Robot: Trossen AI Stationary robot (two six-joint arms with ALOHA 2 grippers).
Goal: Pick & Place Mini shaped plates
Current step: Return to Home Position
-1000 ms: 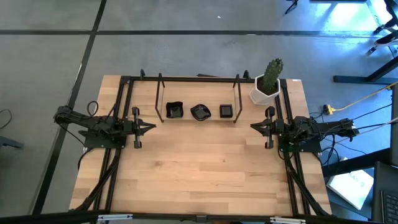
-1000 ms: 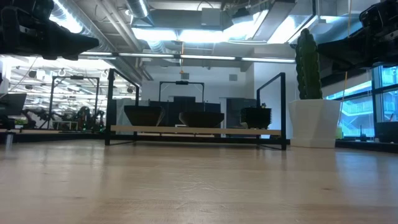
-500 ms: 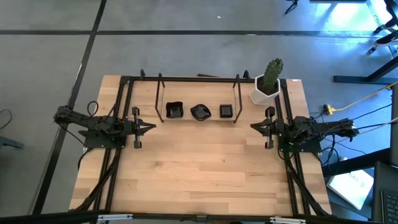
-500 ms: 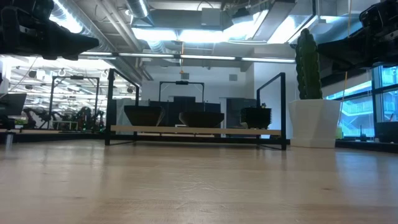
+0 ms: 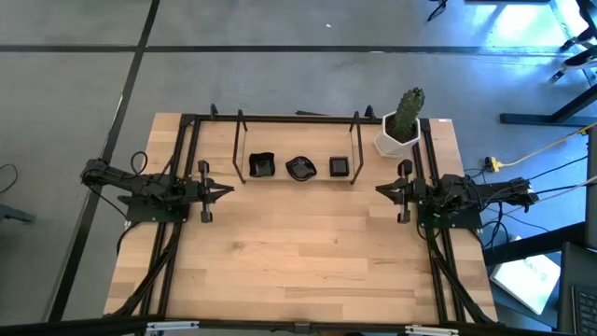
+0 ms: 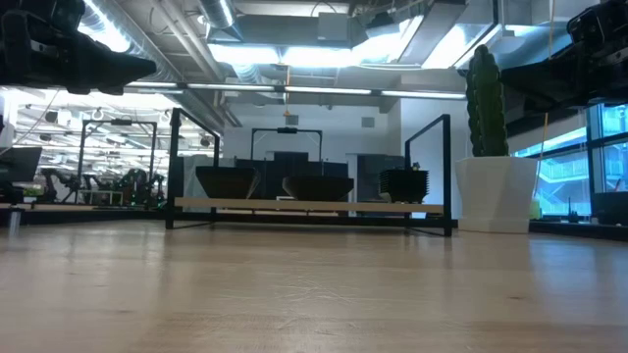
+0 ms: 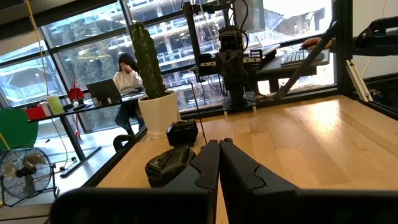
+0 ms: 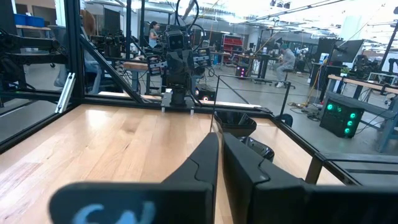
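Held still at bench point(image 5: 298, 252) sides, left end effector point(image 5: 227, 189) and right end effector point(image 5: 381, 190) pressed together, empty. Mini shaped plates point(image 5: 300, 168) stacked on shelf point(image 6: 314, 206); job judged done.

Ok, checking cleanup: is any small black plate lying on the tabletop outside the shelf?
No, the glossy black plates all sit on the black-framed wooden shelf.

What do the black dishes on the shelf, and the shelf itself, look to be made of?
The black wavy-edged square dishes, black leaf-shaped dishes and small black square dishes look glossy, glazed ceramic or hard plastic; highlights glint on them, but which is unclear. The shelf looks like a pale wooden board in a thin black metal-rod frame, matte.
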